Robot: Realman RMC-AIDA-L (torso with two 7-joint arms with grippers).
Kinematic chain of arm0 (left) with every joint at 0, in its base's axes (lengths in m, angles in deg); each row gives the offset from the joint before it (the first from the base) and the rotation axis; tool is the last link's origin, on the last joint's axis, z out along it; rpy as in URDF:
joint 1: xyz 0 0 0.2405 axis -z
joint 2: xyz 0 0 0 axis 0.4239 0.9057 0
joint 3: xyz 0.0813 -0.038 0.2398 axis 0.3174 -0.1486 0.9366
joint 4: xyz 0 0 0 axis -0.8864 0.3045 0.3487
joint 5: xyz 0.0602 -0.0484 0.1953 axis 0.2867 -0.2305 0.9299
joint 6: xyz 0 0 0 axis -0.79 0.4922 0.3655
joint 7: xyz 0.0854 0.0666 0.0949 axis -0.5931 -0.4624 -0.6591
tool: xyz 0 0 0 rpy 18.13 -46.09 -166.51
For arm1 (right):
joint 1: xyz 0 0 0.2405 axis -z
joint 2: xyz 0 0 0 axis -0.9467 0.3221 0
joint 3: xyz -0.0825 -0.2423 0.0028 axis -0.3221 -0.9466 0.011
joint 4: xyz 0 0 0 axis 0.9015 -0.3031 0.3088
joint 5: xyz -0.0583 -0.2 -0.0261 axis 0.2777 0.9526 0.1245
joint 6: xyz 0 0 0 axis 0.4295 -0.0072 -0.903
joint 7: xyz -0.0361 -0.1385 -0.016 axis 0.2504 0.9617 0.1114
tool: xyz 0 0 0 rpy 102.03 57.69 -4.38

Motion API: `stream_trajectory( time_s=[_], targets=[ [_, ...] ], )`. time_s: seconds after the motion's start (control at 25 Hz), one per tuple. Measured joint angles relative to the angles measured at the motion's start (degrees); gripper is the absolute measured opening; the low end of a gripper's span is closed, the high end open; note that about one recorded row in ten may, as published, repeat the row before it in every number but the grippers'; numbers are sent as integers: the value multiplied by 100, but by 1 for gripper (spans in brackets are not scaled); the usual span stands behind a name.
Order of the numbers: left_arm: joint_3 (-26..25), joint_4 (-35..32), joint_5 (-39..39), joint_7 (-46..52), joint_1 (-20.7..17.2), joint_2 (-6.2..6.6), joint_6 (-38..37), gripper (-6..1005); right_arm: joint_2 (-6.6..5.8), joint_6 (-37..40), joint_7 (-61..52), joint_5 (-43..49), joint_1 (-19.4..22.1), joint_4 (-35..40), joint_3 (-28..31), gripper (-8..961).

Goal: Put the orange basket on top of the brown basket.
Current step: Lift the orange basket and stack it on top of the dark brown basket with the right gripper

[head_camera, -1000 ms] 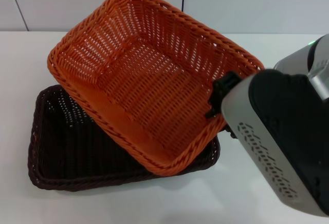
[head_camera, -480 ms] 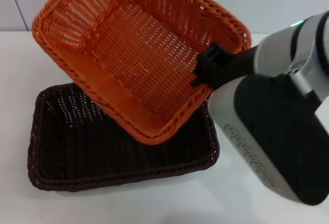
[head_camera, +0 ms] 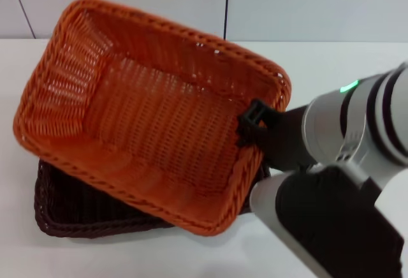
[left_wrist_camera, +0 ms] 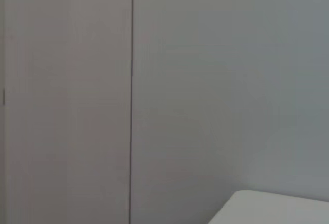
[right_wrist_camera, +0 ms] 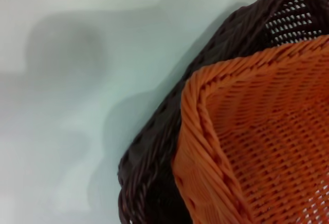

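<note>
The orange basket [head_camera: 146,118] is held tilted over the brown basket [head_camera: 70,211], covering most of it in the head view. Only the brown basket's near left rim and corner show there. My right gripper [head_camera: 250,124] is shut on the orange basket's right rim. In the right wrist view the orange basket's corner [right_wrist_camera: 257,147] sits over the brown basket's side. My left gripper is out of view; the left wrist view shows only a wall and a corner of a white surface.
The baskets are on a white table [head_camera: 191,252]. A white panelled wall [head_camera: 287,4] stands behind. My right arm [head_camera: 344,182] fills the near right of the head view.
The orange basket has come down and to the left with my right gripper, from lifted above the brown basket to lying low over it and covering most of it.
</note>
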Motion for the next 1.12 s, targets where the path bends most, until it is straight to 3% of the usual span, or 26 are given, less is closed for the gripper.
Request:
stream_trajectory(
  time_s=[0.24,0.76,1.12],
  targets=[
    [40,-4,21,0,-11,6,-11,637,-4,-561,-931,560,358,-1,-643,266],
    [72,-29,64,-62,45,23,44,638,7,-709,-1214,582,727,70,-1276,331],
    [72,-99,62,-69,74,32,140,638,8,-1230,-1205,586,786,86,-1520,714]
  ],
)
